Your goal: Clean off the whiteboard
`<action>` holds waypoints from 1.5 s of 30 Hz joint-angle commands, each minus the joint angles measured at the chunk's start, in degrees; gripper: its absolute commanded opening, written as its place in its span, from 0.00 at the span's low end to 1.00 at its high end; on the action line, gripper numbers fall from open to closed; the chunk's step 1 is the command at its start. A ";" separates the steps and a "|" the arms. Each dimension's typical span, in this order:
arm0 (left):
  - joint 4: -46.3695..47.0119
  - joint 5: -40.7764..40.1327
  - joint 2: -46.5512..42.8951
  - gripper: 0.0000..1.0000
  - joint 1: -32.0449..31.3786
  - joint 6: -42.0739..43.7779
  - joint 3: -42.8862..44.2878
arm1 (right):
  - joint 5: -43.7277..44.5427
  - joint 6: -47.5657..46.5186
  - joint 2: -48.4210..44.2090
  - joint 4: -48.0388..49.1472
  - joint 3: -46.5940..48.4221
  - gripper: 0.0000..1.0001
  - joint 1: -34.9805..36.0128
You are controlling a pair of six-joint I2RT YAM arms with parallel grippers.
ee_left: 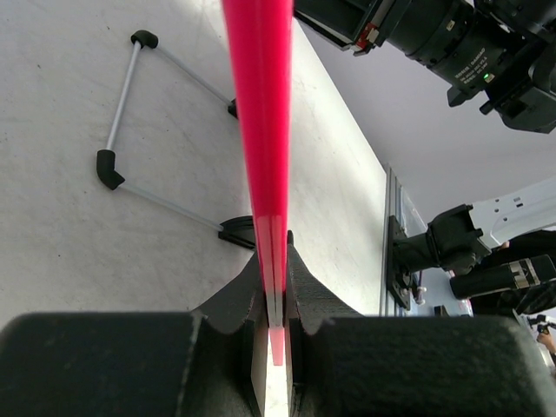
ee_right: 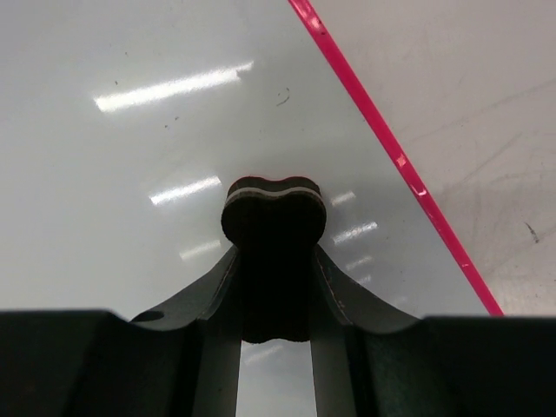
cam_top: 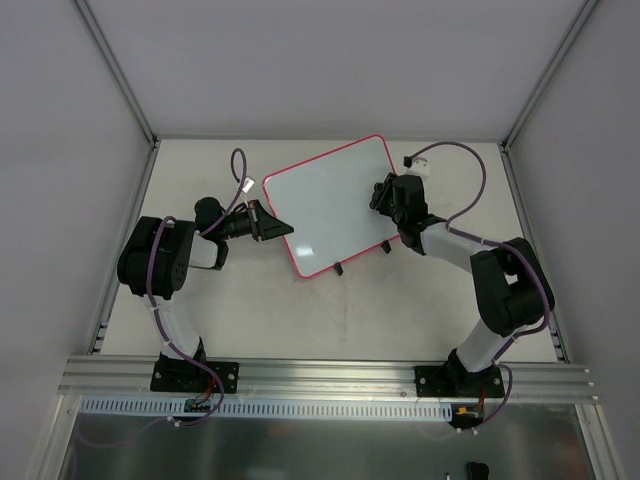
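Note:
The whiteboard point(cam_top: 330, 205) is a glossy white board with a thin pink-red frame, lying tilted in the middle of the table. My left gripper point(cam_top: 278, 226) is shut on its left edge; in the left wrist view the pink frame point(ee_left: 263, 130) runs straight up from between the jaws. My right gripper point(cam_top: 381, 193) is shut on a small black eraser block point(ee_right: 274, 217) and holds it against the board's right part point(ee_right: 130, 174). No writing shows on the board, only a few tiny specks.
The board's wire stand with black clip feet point(ee_left: 117, 165) sticks out beneath it, and shows at its front edge point(cam_top: 341, 267). The cable with a white part behind the right gripper belongs to my right arm. Grey walls enclose the table.

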 commanded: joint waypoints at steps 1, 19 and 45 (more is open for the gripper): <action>22.70 3.92 -1.64 0.00 -0.64 2.80 -0.10 | 1.18 -2.02 1.27 -0.41 3.74 0.00 -1.42; 22.70 3.84 -1.73 0.00 -0.64 2.71 -0.01 | 1.35 2.11 0.04 5.48 -8.64 0.00 3.93; 22.70 3.48 -1.37 0.00 -0.64 2.53 -0.01 | 7.86 -1.93 -28.34 -23.06 -12.17 0.00 11.76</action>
